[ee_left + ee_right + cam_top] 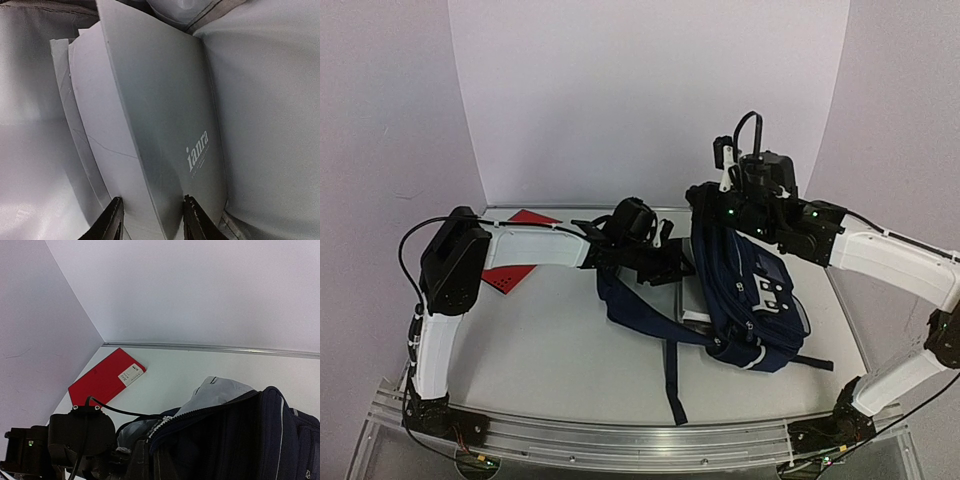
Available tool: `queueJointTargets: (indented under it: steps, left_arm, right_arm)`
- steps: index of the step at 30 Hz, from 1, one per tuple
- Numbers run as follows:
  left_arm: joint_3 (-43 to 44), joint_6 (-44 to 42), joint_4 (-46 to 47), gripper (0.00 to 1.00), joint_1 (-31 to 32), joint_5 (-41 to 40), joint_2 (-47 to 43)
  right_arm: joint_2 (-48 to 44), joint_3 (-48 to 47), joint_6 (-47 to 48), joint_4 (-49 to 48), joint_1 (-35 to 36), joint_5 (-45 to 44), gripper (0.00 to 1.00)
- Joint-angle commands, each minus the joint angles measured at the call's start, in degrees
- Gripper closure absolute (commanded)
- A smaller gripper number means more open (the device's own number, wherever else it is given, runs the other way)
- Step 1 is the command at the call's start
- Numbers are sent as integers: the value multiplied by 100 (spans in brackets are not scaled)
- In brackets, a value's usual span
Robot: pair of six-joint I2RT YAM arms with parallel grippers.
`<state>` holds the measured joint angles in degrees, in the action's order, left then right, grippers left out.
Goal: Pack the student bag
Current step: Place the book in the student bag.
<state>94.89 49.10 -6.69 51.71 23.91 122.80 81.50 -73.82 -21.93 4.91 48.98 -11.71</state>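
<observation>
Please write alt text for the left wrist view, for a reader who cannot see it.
A grey book with white lettering on its cover sits inside the student bag, pinched at its near edge by the left gripper. Light grey lining surrounds it, and paler pages show on its left.

Robot manipulation lab, tabletop test cell

A left arm (535, 245) and a right arm (890, 260), white and black with exposed cables (415, 240), are bolted to an aluminium rail (620, 440) at the near edge of a plain white table (550, 350). A flat white backdrop (640, 90) and pale walls close it in.
</observation>
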Motion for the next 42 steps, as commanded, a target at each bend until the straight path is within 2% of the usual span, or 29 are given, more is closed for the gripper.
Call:
queueJointTargets:
  steps: [1, 11, 20, 26, 31, 36, 39, 42]
  left_arm:
    - [410, 208, 850, 61, 182, 246, 48]
    - [885, 136, 368, 61, 199, 189, 208]
    - [919, 144, 232, 61, 280, 298, 358]
    - [446, 364, 1415, 61, 334, 554, 239]
    - [560, 110, 1732, 61, 421, 568, 169]
    - [1285, -25, 922, 58, 555, 654, 615]
    - [1026, -179, 671, 56, 543, 399, 451]
    - [408, -382, 454, 47, 442, -17, -68]
  right_arm:
    - [-55, -871, 169, -1382, 34, 289, 100]
    - [526, -1995, 503, -1379, 38, 746, 100]
    - [867, -2487, 646, -1541, 33, 1005, 100]
    - [849, -2376, 647, -1670, 33, 753, 100]
    - [725, -1877, 567, -1723, 37, 465, 100]
    - [564, -1566, 550, -1782, 33, 389, 100]
    - [423, -1428, 578, -1787, 38, 251, 100]
    - [233, -1241, 550, -1792, 36, -56, 100]
